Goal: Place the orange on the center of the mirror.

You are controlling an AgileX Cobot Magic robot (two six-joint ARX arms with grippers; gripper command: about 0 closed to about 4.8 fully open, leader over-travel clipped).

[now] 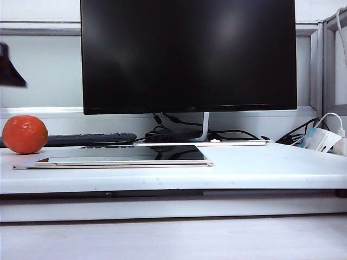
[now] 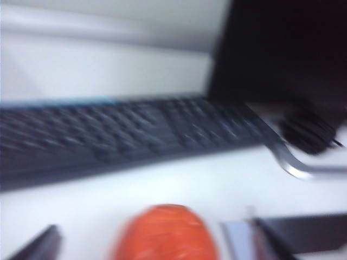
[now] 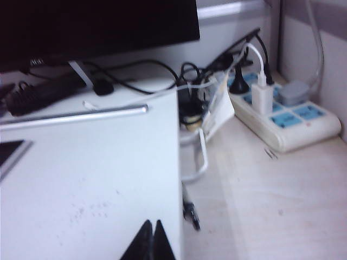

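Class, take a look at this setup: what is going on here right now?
Nothing is held yet. The orange sits on the white table, just off the left end of the flat mirror, in front of the keyboard. The left gripper is above the orange, jaws wide apart. The right gripper is off to the right, jaws shut, holding nothing. The mirror is bare.

Office desk: monitor point(image 1: 188, 54), keyboard point(image 1: 89, 139), power strip point(image 3: 282, 116).
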